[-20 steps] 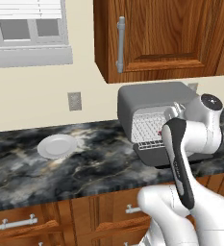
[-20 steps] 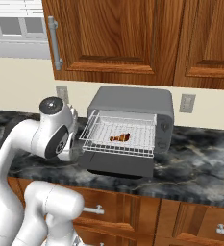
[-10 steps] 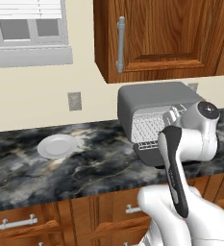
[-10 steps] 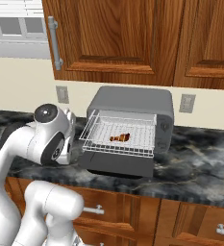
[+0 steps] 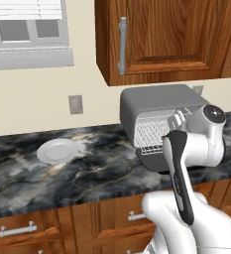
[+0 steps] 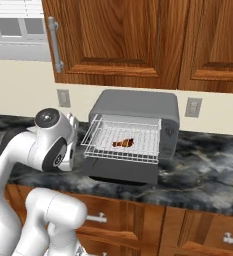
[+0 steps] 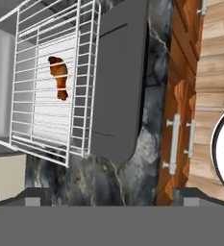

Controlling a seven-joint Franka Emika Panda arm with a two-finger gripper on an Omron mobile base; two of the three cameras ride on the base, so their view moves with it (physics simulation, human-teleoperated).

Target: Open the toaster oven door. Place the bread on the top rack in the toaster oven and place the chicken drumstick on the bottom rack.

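Wood cabinets over a dark marble desk (image 5: 87, 168), window upper left.

Left base view: toaster oven (image 5: 156, 106) sits on desk by the wall, door side partly behind the arm's white body. White plate (image 5: 57, 151) lies well apart to the left, looks bare. Racks seen only as pale grid; can't split top from bottom here.

Right base view: toaster oven door (image 6: 120, 172) is down flat, a wire rack (image 6: 123, 140) is pulled out over it w/ the chicken drumstick (image 6: 124, 143) lying under the grid. Can't tell for sure if that's the bottom rack or the top one; second grid hard to separate. No bread made out. Wrist parked left of the oven, claw itself hidden behind the arm.

Hand view: looks down along rack (image 7: 56, 81), drumstick (image 7: 58, 77) mid-grid, door (image 7: 116, 81) beside it, drawer handles past desk edge. Claw (image 7: 108, 198) tips stand wide apart, nothing between them – empty.

Risks, my read: drumstick may be on the wrong shelf if grids are mixed up. Pulled-out rack could tip or get knocked by the elbow, close by. Bread unlocated, so a reach may go blind. Door handle cut off from sight.
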